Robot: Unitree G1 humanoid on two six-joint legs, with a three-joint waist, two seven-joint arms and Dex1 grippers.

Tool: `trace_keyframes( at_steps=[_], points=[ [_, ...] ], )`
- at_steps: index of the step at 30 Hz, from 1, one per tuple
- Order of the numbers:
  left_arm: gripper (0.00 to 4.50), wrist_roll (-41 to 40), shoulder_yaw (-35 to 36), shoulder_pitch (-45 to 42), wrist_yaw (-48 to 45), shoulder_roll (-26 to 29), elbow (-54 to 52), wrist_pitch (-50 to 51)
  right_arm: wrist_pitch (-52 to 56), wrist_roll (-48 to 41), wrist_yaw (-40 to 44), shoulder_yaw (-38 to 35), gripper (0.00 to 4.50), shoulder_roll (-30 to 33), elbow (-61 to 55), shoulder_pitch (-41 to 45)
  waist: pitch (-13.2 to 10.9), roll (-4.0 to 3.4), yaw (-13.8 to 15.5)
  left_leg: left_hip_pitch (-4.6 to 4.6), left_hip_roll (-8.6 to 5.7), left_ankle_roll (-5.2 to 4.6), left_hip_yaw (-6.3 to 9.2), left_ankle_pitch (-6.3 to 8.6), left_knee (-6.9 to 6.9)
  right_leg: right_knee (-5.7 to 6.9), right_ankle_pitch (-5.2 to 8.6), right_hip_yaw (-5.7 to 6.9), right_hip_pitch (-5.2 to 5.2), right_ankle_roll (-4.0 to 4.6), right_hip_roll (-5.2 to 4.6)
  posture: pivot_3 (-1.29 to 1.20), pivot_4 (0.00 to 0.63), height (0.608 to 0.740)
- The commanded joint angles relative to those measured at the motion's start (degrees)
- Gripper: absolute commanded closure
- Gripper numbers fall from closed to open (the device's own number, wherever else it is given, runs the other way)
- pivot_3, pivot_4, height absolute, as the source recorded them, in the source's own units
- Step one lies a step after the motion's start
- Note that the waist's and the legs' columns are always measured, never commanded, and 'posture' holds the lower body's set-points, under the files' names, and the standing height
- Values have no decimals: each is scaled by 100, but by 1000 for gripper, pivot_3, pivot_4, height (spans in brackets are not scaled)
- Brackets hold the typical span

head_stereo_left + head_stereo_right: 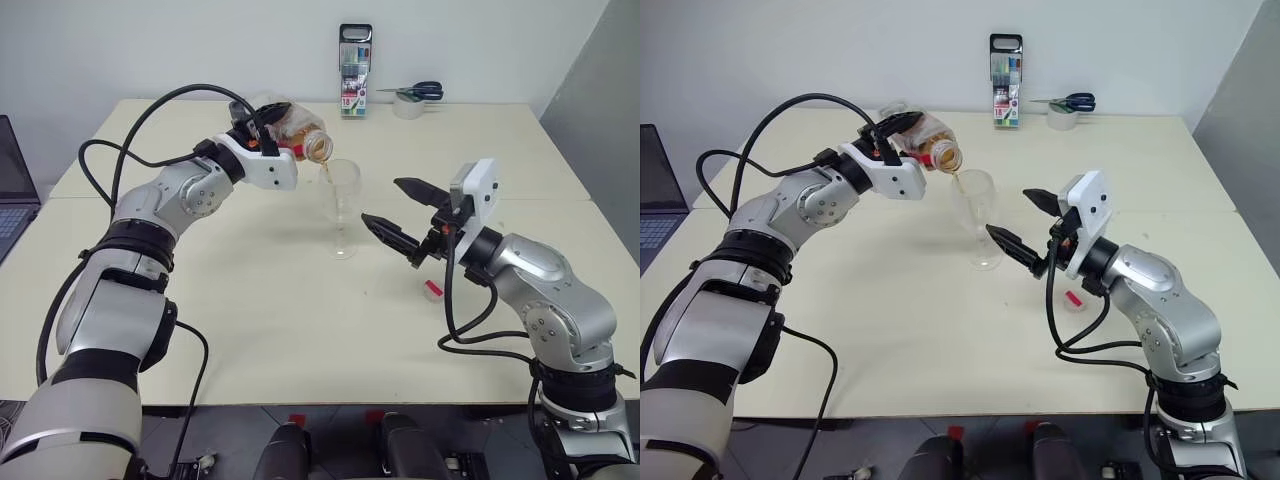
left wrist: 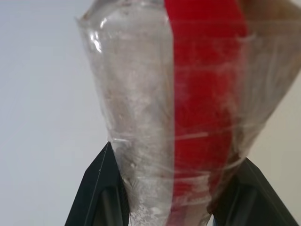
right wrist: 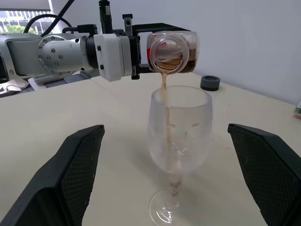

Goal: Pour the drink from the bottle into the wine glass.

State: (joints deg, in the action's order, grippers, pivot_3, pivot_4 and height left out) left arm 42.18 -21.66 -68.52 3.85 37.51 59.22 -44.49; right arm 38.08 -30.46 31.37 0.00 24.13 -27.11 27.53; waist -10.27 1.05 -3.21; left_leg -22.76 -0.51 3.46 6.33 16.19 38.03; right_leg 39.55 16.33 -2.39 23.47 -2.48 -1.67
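- My left end effector [image 1: 902,140] is clamping the bottle [image 1: 290,128] by its body, its two black fingers [image 2: 101,188] pressing in on either side of the clear plastic and the red label strip.
- I am holding the bottle tipped on its side above the surface [image 1: 250,320], its open mouth pointing down toward the rim of the wine glass [image 3: 180,132].
- The drink [image 3: 165,80] is running out of the mouth in a thin amber stream, passing the rim and trailing down the inside of the bowl toward the stem.
- The wine glass is standing upright on its round foot near the middle of the surface, between my two arms; very little liquid is sitting in the bowl.
- My right end effector [image 1: 393,210] is hanging wide apart and carrying nothing, level with the glass on its right side, near it but not touching.
- A small red-and-white cap [image 1: 432,290] is lying on the surface below my right wrist.
- At the far edge, a marker case [image 1: 354,71] is standing upright, with scissors [image 1: 415,91] and a tape roll [image 1: 407,106] to its right.
- A laptop [image 1: 12,190] is sitting at the left edge.
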Motion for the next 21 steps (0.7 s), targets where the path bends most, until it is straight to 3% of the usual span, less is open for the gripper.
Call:
trace_keyframes(
  at_steps=[1, 21],
  points=[
    [2787, 29, 10, -337, 201, 129, -92, -80, -76, -121, 68, -29, 0, -11, -143, -17, 0, 0, 0, -1, 0, 0, 0, 0, 0, 0, 0, 0, 0, 0, 0, 0, 150, 740],
    [2787, 202, -73, -465, 359, 163, -22, -111, -41, -130, 117, 22, 0, -16, -215, -84, 0, 0, -1, -2, 0, 0, -1, 0, 2, 3, 0, 0, 2, 0, -1, 0, 150, 740]
  ],
)
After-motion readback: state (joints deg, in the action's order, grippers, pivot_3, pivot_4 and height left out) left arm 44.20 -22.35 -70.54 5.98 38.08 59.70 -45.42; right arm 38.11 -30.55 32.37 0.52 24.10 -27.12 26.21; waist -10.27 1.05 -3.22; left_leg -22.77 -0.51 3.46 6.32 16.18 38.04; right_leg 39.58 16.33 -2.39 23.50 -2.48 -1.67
